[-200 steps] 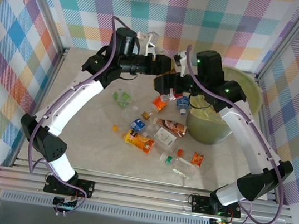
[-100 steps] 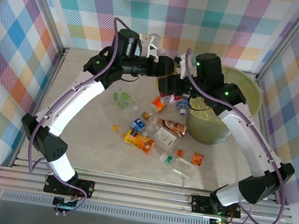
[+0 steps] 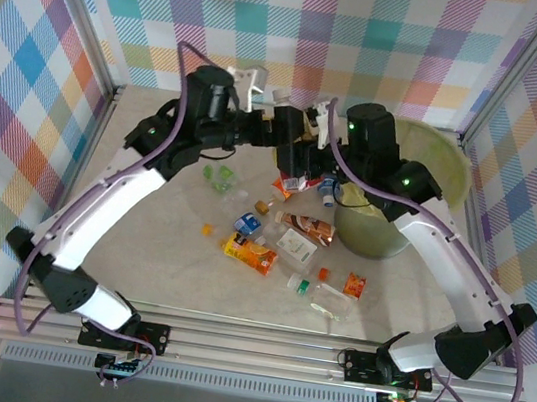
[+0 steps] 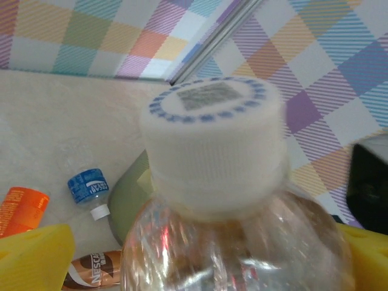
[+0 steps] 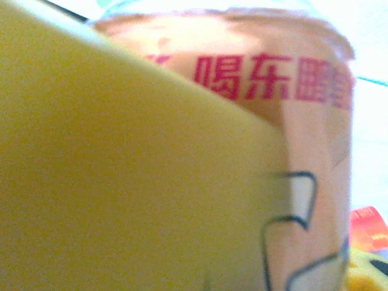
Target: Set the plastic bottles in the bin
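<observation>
Upper centre, our left tool point(image 4: 200, 267) is open around a clear white-capped bottle point(image 4: 212, 139), raised left of the bin point(image 3: 450, 173). Our right tool point(image 3: 320, 128) crowds a pink-labelled bottle point(image 5: 303, 121); we cannot tell its grip. Next, likely: carry over the bin, release.

Left wrist view: a clear bottle point(image 4: 212, 139) with a white cap runs off the bottom edge and hides most of the bin point(image 4: 128, 203) behind it. Yellow fingers point(image 4: 33, 257) show as cut-off corners. Beside the bin, a brown bottle point(image 4: 91, 270) and an orange bottle point(image 4: 21, 209) are cropped. Right wrist view: a blurred yellow finger point(image 5: 121, 182) covers much of a blurred pink-labelled bottle point(image 5: 315, 133). Top view: the right arm point(image 3: 404, 176) hides part of the bin's rim.
</observation>
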